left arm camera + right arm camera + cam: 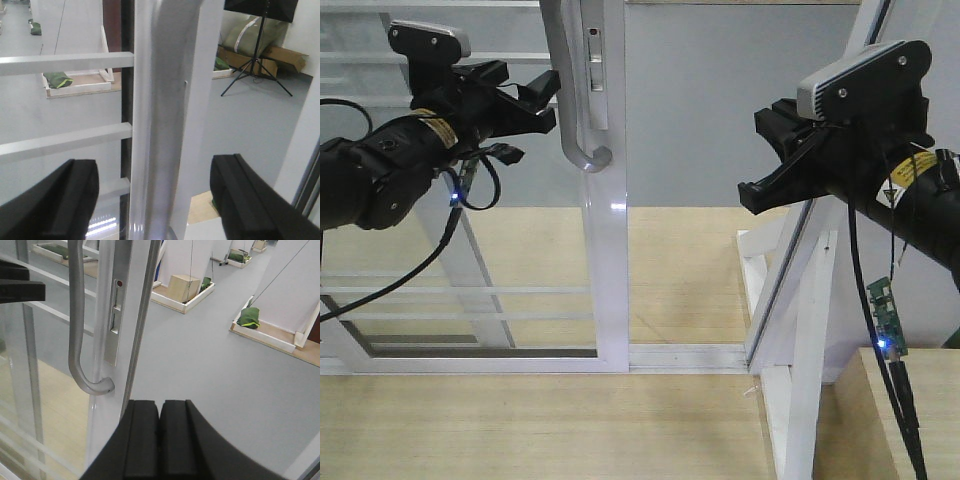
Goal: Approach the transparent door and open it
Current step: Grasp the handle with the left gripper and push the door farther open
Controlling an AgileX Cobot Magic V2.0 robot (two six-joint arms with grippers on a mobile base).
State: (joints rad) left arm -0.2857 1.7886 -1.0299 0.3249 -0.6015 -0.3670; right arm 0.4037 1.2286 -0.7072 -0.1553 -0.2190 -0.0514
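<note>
Tall transparent door (608, 250) of clear glass in a white frame with thin white horizontal bars stands left of centre, its bottom rail in the white floor track (680, 355) on the light wooden floor (470, 420). Its right stile is well apart from the slanted bare white frame post (800, 270) on the right, and grey floor shows through the gap between them. The long curved silver-grey pull handle (563, 90) runs down the door's right stile, hooked end at the bottom, with the narrow lock plate (595, 80) just right of it. The black left claw (545, 100) is at handle height, coming in from the left, and is open wide. In the left wrist view its two black fingers (55, 200) sit on either side of the handle (155, 125), with clear space on both sides; contact cannot be told. The black right claw (755, 190) hangs on the right, near the frame post and well apart from the door. In the right wrist view its fingers (142, 440) are pressed together with nothing between them, pointing toward the handle (75, 330) and lock plate (116, 320) from a distance.
</note>
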